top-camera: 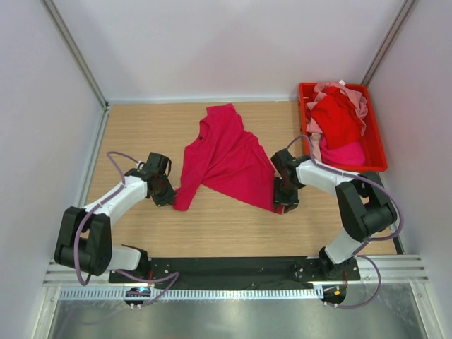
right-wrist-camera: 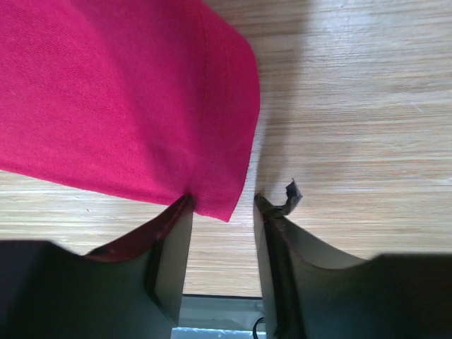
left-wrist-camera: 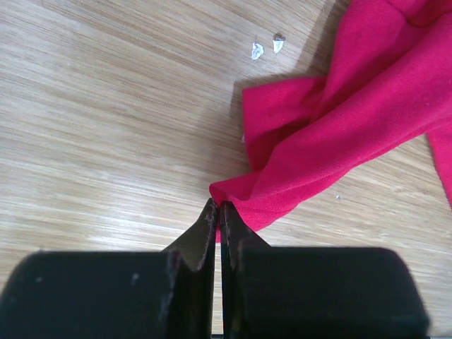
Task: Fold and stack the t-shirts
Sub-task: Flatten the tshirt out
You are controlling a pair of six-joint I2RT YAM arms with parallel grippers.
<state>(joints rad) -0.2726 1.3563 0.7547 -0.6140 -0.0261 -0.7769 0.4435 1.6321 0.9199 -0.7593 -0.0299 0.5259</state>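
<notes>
My left pincer (left-wrist-camera: 215, 209) is nipped shut on a sleeve of the crimson t-shirt (top-camera: 226, 159). My right pincer (right-wrist-camera: 222, 203) gapes half-wide astride its hem corner. I need only close.

The shirt (left-wrist-camera: 339, 127) at the tips of the left pincer (left-wrist-camera: 217, 206) is soft, dull cloth. The table (left-wrist-camera: 106, 127) under it is smooth pale wood. Its fingers (left-wrist-camera: 191, 247) look matt black.

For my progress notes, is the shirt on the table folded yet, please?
Not folded: the shirt lies spread and rumpled, one sleeve trailing out.
</notes>
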